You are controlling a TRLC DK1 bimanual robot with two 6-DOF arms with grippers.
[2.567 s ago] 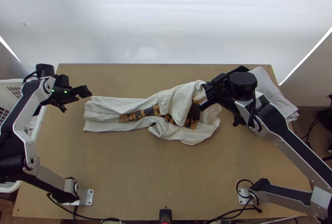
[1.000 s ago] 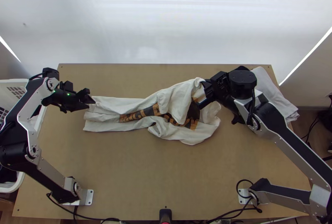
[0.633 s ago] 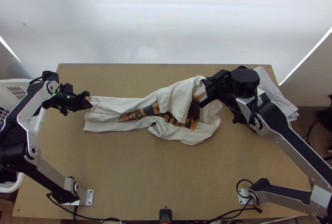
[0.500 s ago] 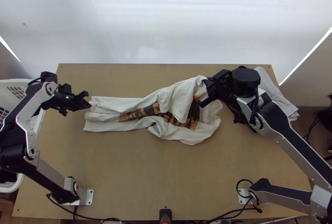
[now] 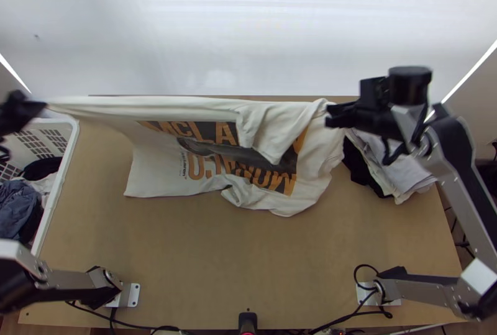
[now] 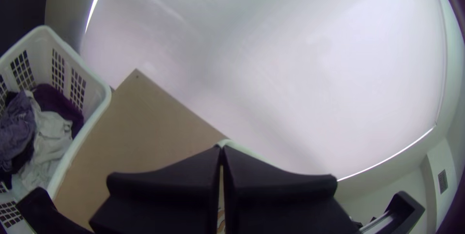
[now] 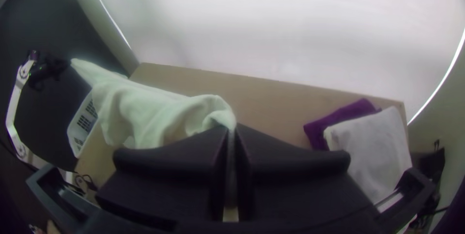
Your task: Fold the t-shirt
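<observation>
Off the table's far left side, my left gripper (image 5: 28, 110) is shut on a corner of the white t-shirt (image 5: 164, 167), which is pulled up into a taut strip between the arms. In the left wrist view the left gripper (image 6: 221, 149) has its fingers together, cloth at their tips. My right gripper (image 5: 329, 114) is shut on the shirt's upper right part. From the right wrist view, the right gripper (image 7: 231, 130) pinches the bunched end of the shirt (image 7: 145, 113). The shirt's lower part, with orange and black print, hangs down onto the table, rumpled at the right.
A white basket (image 5: 59, 176) of clothes stands at the table's left edge. Folded cloths, including a white one (image 5: 407, 173), lie at the right under the right arm. Bare table (image 5: 248, 260) stretches along the near side.
The left gripper has taken hold of the shirt's left end and moved far left, lifted. The right gripper has moved right and up with its part. The shirt's upper edge is raised and the print spread wider.
</observation>
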